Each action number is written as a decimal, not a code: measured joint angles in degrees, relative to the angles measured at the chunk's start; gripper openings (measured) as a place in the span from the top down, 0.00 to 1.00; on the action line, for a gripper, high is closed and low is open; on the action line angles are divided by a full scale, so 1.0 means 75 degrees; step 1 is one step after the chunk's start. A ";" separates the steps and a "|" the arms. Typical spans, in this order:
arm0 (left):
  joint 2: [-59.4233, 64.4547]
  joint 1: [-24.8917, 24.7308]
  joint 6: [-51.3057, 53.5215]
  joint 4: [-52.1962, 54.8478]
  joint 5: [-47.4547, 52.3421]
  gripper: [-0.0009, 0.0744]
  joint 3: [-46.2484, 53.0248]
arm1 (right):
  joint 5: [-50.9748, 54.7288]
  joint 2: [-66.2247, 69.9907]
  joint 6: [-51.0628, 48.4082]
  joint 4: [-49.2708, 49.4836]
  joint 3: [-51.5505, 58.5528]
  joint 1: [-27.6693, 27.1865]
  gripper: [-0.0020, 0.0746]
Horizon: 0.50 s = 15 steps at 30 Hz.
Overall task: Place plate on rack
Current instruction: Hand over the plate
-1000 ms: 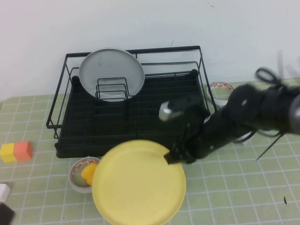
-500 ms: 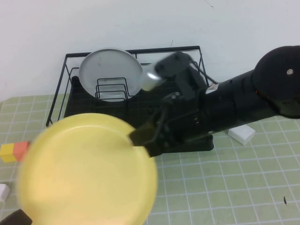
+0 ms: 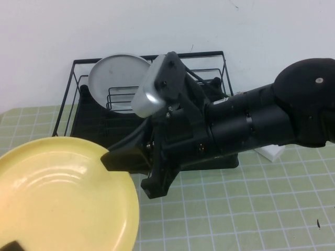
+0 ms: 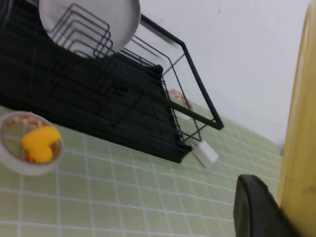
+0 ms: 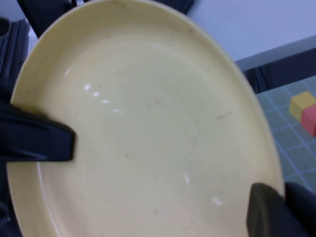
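High view shows right gripper point(image 3: 112, 157) and left gripper point(image 3: 10, 246) both clamping plate point(image 3: 57, 198) near front-left corner; uneven release risks dropping it short of rack point(image 3: 73, 78).

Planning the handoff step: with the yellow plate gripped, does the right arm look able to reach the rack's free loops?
Probably yes. The right gripper holds the plate by its rim, close in front of the rack. The grey plate fills only the far-left loops. The left gripper also seems to touch the rim, which could restrain it.
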 joint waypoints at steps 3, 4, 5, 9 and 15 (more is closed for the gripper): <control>0.0000 -0.0045 0.0308 0.0271 -0.0138 0.86 0.0000 | 0.0138 0.0000 -0.0215 0.0112 0.0000 -0.0015 0.91; 0.0000 -0.0045 0.0503 0.0397 -0.0157 0.86 0.0000 | 0.0227 0.0000 -0.0230 0.0112 0.0000 -0.0015 0.88; 0.0000 -0.0045 0.0763 0.0504 -0.0200 0.86 0.0000 | 0.0268 0.0000 -0.0230 0.0112 0.0000 -0.0015 0.83; 0.0000 -0.0045 0.2057 0.0957 -0.0441 0.86 0.0000 | 0.0620 -0.0032 -0.0209 0.0215 -0.0037 -0.0026 0.57; 0.0117 -0.0045 0.4051 0.1145 -0.1710 0.86 0.0000 | 0.0978 -0.0678 -0.0122 -0.0025 -0.0757 -0.0065 0.37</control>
